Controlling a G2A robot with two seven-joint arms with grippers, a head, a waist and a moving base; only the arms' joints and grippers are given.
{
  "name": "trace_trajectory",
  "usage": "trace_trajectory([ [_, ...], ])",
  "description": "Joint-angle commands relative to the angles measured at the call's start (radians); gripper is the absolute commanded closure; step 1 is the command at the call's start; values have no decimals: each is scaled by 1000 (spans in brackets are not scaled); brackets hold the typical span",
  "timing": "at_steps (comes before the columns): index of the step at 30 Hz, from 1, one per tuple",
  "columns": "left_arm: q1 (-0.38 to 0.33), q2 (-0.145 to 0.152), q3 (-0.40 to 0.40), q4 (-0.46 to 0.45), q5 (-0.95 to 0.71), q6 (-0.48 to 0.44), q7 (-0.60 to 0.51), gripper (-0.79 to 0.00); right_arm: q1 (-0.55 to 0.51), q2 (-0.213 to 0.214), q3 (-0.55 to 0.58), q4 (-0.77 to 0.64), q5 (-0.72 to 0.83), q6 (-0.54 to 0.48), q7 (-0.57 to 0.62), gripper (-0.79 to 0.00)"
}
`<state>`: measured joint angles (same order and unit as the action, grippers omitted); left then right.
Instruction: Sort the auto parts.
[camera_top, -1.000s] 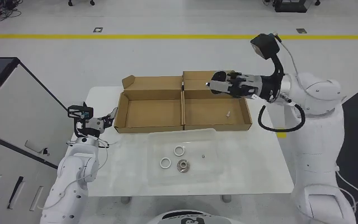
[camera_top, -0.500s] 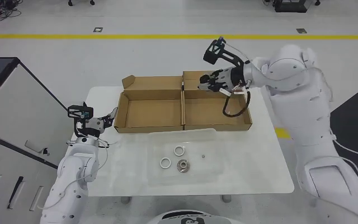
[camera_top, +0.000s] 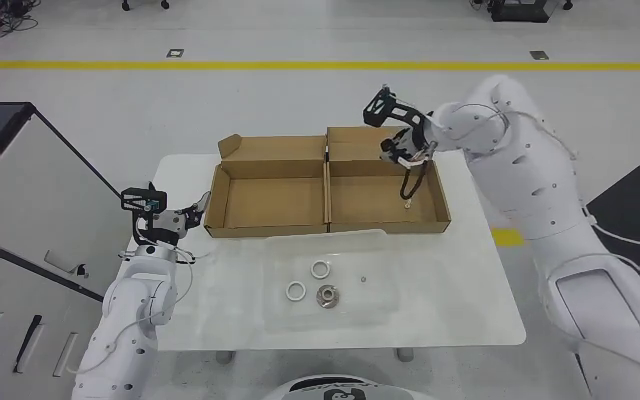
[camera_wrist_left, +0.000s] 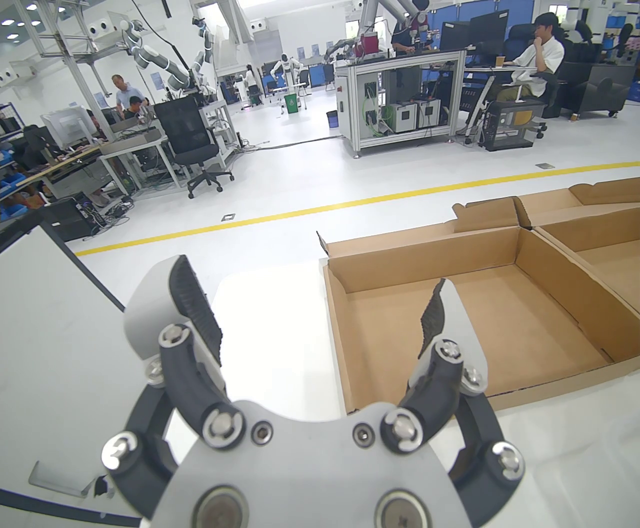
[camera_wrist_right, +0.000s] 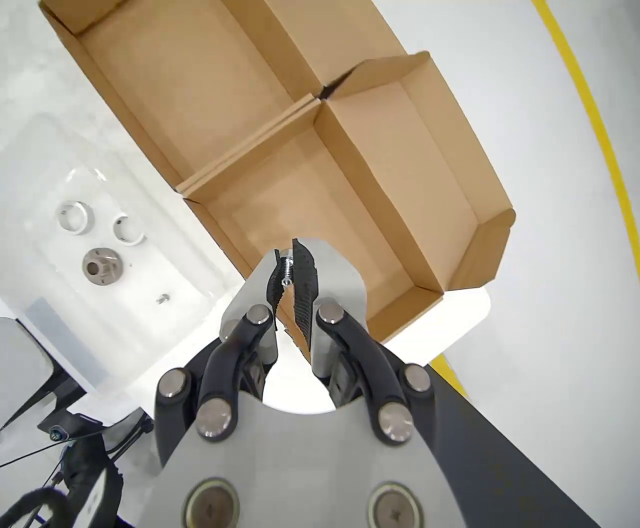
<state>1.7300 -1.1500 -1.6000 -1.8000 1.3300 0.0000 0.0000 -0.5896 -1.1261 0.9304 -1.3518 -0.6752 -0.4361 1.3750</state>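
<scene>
My right gripper (camera_wrist_right: 288, 257) is shut on a small threaded screw (camera_wrist_right: 285, 269) and hangs above the right cardboard box (camera_wrist_right: 452, 165); from above, the right gripper (camera_top: 388, 152) is over that box's (camera_top: 437, 205) back part. A small pale part (camera_top: 408, 203) lies on its floor. The left cardboard box (camera_top: 215, 195) holds nothing. A clear tray (camera_top: 280, 245) holds two white rings (camera_top: 320, 269) (camera_top: 296, 291), a metal flange (camera_top: 326, 295) and a tiny screw (camera_top: 364, 279). My left gripper (camera_wrist_left: 320, 300) is open with nothing in it, beside the left box (camera_wrist_left: 545, 270).
The two boxes stand side by side at the back of the white table (camera_top: 470, 290), the tray in front of them. A slanted white panel (camera_top: 40, 190) stands beyond the table's left edge. Bare tabletop lies right of the tray.
The right arm has swung round and turned its wrist, with the gripper staying over the back of the right box. The left arm has not moved.
</scene>
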Motion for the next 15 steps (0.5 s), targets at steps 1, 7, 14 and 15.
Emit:
trace_trajectory([
  [1,0,0,0,0,0,0,0,-785,4,-3,-17,19,-24,9,-8,0],
  [7,0,0,0,0,0,0,0,-785,15,-15,-78,73,-119,36,-59,0],
  [14,0,0,0,0,0,0,0,-785,13,-22,-100,96,-124,44,-86,0],
  [15,0,0,0,0,0,0,0,-785,13,-22,-100,96,-124,44,-86,0],
])
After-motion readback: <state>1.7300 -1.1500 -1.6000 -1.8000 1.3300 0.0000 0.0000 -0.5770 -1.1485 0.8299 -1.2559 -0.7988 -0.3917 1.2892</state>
